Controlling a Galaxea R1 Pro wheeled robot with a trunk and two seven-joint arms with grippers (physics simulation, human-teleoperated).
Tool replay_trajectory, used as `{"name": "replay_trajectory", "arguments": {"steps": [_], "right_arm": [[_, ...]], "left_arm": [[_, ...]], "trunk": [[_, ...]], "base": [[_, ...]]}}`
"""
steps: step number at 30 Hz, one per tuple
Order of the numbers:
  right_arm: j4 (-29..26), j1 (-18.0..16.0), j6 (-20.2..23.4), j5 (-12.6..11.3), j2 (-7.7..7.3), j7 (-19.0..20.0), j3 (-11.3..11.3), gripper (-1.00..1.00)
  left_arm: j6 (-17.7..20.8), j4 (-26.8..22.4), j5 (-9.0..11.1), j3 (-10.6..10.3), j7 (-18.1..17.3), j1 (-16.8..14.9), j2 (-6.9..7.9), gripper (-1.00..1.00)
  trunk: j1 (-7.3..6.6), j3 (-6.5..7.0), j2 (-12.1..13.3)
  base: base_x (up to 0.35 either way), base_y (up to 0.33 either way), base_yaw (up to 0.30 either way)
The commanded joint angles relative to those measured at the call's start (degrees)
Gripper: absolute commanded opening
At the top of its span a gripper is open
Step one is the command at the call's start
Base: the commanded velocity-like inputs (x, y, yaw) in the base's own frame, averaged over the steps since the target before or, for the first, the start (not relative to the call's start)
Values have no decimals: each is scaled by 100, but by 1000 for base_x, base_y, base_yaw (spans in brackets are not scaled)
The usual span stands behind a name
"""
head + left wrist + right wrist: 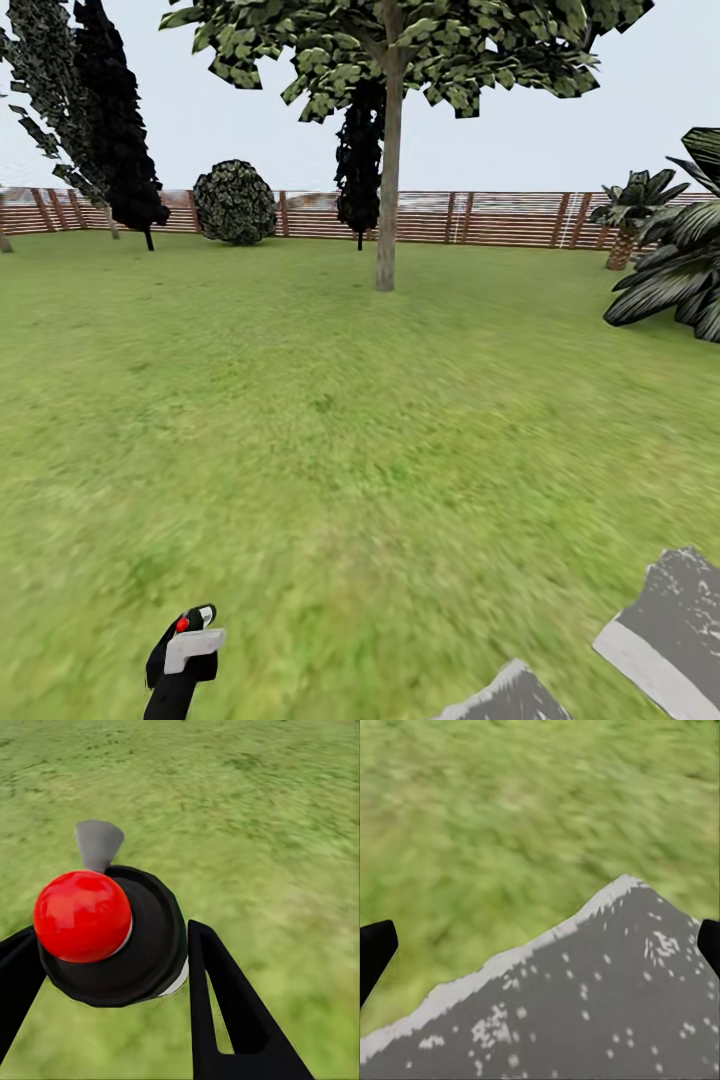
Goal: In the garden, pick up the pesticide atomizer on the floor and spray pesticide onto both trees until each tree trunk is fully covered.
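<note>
My left gripper point(183, 655) is low at the near left of the head view, shut on the pesticide atomizer point(192, 640). In the left wrist view the atomizer point(112, 934) is a black body with a round red cap and a grey nozzle, gripped between my two black fingers point(225, 1005). One tree point(400, 50) with blocky green leaves stands far ahead on the lawn, and its thick grey-brown trunk point(388, 200) is bare. No white specks show in the air. My right gripper point(540, 945) hangs open over grass and grey paving, with nothing between its fingertips.
The brown slat fence point(480, 218) closes off the far side of the lawn. Black columnar trees point(115, 120) and a round shrub point(234, 203) stand along it, and palms point(680, 260) are at the right. Grey speckled paving point(670, 630) lies at the near right.
</note>
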Motion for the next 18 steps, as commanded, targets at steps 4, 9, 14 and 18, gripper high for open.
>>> {"name": "replay_trajectory", "arguments": {"steps": [4, 9, 14, 18], "right_arm": [[0, 0, 0, 0, 1, -1, 0, 100], [0, 0, 0, 0, 0, 2, 0, 100], [0, 0, 0, 0, 1, -1, 0, 100], [0, 0, 0, 0, 0, -4, 0, 100]], "left_arm": [[0, -1, 0, 0, 0, 0, 0, -100], [0, -1, -3, 0, 0, 0, 0, -100], [0, -1, -1, 0, 0, 0, 0, -100], [0, -1, -2, 0, 0, 0, 0, -100]], "trunk": [[0, 0, 0], [0, 0, 0], [0, 0, 0], [0, 0, 0]], "base": [[340, 0, 0], [340, 0, 0], [340, 0, 0], [340, 0, 0]]}}
